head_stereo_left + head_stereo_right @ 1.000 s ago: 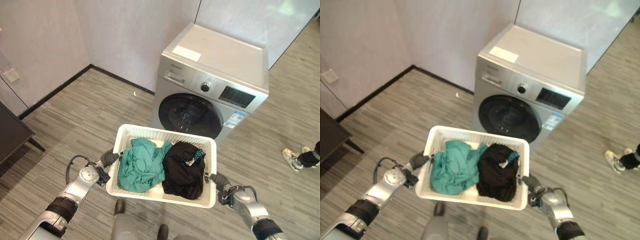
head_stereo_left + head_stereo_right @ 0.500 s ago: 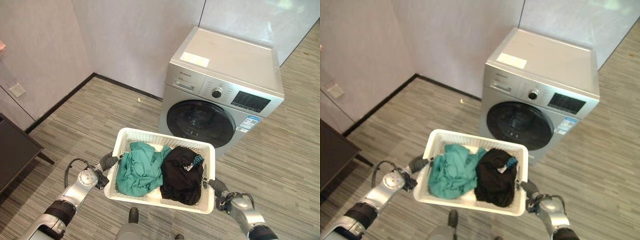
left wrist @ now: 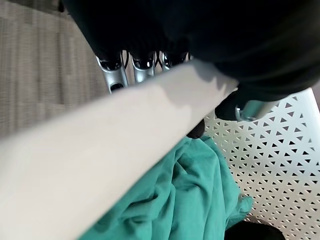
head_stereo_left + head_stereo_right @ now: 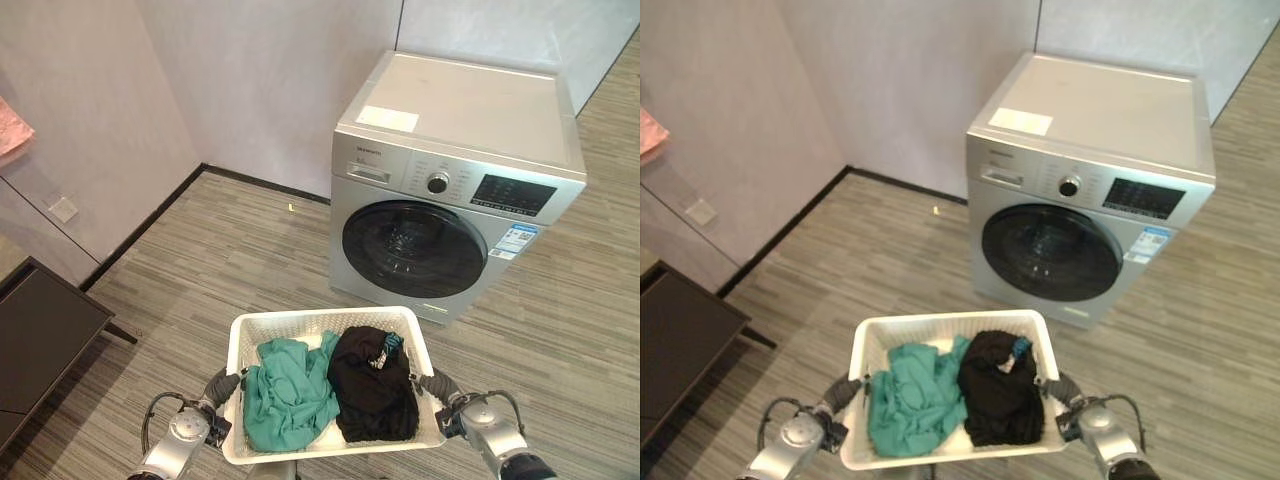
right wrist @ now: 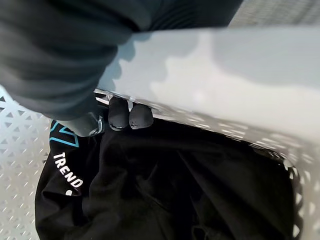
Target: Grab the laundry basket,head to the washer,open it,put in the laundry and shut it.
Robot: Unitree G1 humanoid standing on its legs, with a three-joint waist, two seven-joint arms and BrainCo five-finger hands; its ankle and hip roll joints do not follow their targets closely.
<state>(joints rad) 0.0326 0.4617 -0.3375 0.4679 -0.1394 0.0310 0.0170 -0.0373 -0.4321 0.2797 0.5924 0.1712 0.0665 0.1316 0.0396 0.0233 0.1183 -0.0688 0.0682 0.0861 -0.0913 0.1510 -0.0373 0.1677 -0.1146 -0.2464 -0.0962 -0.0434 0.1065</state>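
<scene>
Two hands carry the basket (image 4: 330, 385), tee (image 4: 290, 390) and black top (image 4: 375, 385) inside. Eye views: washer (image 4: 455, 190) now looms larger and squarer w/ door (image 4: 428, 248) facing us and shut, so approach is nearly done. Left wrist: left hand (image 3: 135, 67) curled on rim. Right wrist: right hand (image 5: 125, 112) clamped over rim.

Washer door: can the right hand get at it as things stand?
Probably not yet. The right hand is curled on the laundry basket's rim, as is the left hand, and open floor separates the basket from the closed washer door.
</scene>
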